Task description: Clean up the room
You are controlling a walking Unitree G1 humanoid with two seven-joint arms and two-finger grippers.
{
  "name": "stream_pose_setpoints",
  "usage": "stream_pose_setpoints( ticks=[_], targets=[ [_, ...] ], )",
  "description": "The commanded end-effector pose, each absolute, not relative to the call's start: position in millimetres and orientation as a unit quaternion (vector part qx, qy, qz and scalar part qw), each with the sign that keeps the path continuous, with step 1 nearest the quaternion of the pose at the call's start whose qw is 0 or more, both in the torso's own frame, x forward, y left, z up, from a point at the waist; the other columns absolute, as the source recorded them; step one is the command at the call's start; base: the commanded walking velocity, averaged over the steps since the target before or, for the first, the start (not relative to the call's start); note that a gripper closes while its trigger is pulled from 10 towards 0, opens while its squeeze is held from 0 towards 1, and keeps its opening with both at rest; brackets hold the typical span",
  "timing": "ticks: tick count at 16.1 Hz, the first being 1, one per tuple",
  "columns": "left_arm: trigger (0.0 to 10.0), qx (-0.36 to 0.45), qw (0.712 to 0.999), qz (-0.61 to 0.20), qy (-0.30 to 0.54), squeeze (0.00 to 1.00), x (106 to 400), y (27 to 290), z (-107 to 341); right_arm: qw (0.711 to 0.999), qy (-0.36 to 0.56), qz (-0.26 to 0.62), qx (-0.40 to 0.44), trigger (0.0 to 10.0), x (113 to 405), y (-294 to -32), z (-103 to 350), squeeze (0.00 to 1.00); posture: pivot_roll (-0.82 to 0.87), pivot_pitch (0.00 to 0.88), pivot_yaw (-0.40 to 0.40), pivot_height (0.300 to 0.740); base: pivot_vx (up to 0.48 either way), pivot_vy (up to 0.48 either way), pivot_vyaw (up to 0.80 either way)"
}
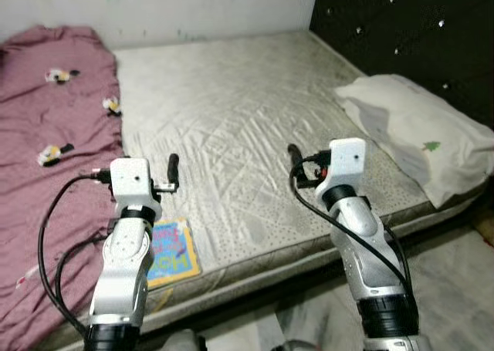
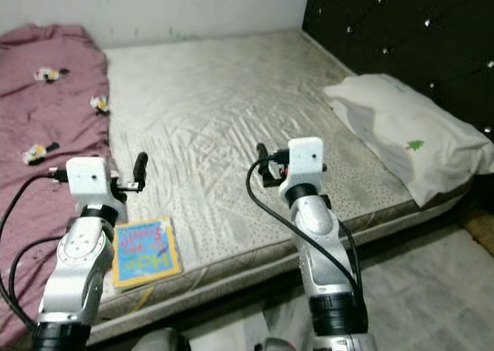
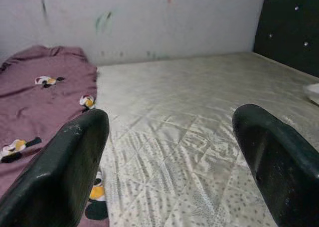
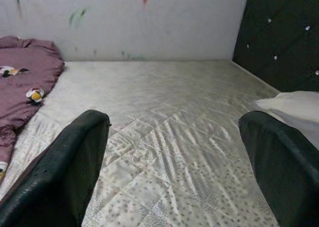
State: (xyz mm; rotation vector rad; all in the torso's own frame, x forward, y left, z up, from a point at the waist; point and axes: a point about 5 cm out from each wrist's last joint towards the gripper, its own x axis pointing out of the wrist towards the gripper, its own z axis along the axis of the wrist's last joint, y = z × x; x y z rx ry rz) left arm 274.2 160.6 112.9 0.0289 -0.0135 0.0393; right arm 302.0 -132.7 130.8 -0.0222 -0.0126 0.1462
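Blanket (image 1: 46, 135): maroon with small animal prints, lay crumpled along the left side of the mattress (image 1: 231, 127). Left gripper (image 1: 173, 172): hung over the mattress's front left part, fingers spread wide, holding nothing. Book (image 1: 171, 251): colourful, lay flat at the front edge, just below that gripper. Right gripper (image 1: 294, 160): fingers parted, empty, above mid-mattress. Pillow (image 1: 421, 131): white, lay against the black headboard (image 1: 401, 27).

Both silver arms reach forward, raised side by side. The left gripper (image 3: 169, 157) is spread wide. The right gripper (image 4: 174, 162) too.
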Motion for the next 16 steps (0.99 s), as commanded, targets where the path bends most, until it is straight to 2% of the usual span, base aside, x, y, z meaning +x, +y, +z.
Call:
stream_pose_setpoints(
  ticks=[1, 7, 15, 16],
  targets=[
    [10.0, 0.017, 1.0, 0.003, -0.008, 0.0, 274.6, 155.0, 114.6, 0.997, -0.022, 0.077, -0.02, 10.0, 301.5, -135.9, 136.6, 0.0, -0.01, 0.0, -0.013, 0.74, 0.0, 0.0, 0.0],
    [10.0, 0.003, 1.0, -0.003, -0.003, 0.0, 274.1, 153.0, 113.1, 0.996, -0.029, 0.077, -0.034, 10.0, 302.5, -136.5, 137.4, 0.0, -0.02, 0.0, -0.01, 0.74, 0.0, 0.0, 0.8],
    [10.0, 0.009, 1.0, 0.006, 0.003, 0.0, 279.8, 147.0, 114.8, 0.995, -0.047, 0.081, -0.046, 10.0, 301.9, -133.1, 138.5, 0.0, -0.01, 0.0, -0.003, 0.74, 0.0, 0.463, 0.0],
    [10.0, 0.011, 1.0, 0.008, -0.002, 0.0, 280.6, 146.7, 116.4, 0.994, -0.05, 0.087, -0.049, 10.0, 301.6, -130.3, 139.3, 0.0, -0.01, 0.0, -0.003, 0.74, 0.0, 0.0, 0.0]
  ],
)
